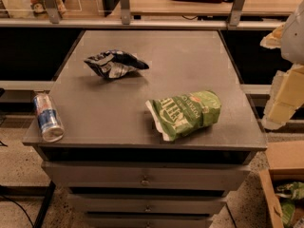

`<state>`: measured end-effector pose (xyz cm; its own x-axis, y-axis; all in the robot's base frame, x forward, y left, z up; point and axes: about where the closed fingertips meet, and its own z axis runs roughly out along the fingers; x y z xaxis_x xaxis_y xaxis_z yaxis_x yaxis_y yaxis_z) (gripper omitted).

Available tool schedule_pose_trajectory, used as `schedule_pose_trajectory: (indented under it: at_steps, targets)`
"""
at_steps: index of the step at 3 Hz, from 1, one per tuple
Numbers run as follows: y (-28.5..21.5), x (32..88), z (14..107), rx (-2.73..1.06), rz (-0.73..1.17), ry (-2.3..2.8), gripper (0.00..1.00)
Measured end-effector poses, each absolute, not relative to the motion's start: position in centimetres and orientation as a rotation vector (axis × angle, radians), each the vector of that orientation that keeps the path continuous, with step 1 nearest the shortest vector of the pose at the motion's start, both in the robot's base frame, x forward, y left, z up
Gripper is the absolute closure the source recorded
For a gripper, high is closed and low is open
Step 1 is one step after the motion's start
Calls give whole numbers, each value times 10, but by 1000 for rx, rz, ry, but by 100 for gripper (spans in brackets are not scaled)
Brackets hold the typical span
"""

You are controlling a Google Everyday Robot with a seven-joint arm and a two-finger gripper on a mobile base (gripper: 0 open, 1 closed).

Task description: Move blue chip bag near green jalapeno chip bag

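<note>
The blue chip bag is a small crumpled navy foil bag with white and silver patches, lying on the back left part of the grey tabletop. The green jalapeno chip bag is a puffy light-green bag with white lettering, lying on its side at the front right. The two bags are well apart. My gripper shows as pale yellowish-white parts at the right edge of the view, beyond the table's right side, away from both bags and holding nothing that I can see.
A blue-and-silver can lies on its side at the table's front left corner. Drawers are below the top. A cardboard box with green bags stands on the floor at right. A shelf with metal posts runs behind.
</note>
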<state>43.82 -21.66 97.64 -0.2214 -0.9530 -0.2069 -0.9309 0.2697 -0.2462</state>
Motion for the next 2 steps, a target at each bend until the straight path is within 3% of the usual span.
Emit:
schedule_pose_trajectory:
  at_steps: [2]
  targets:
    - [-212,447,979,-1735,-118,2199,0]
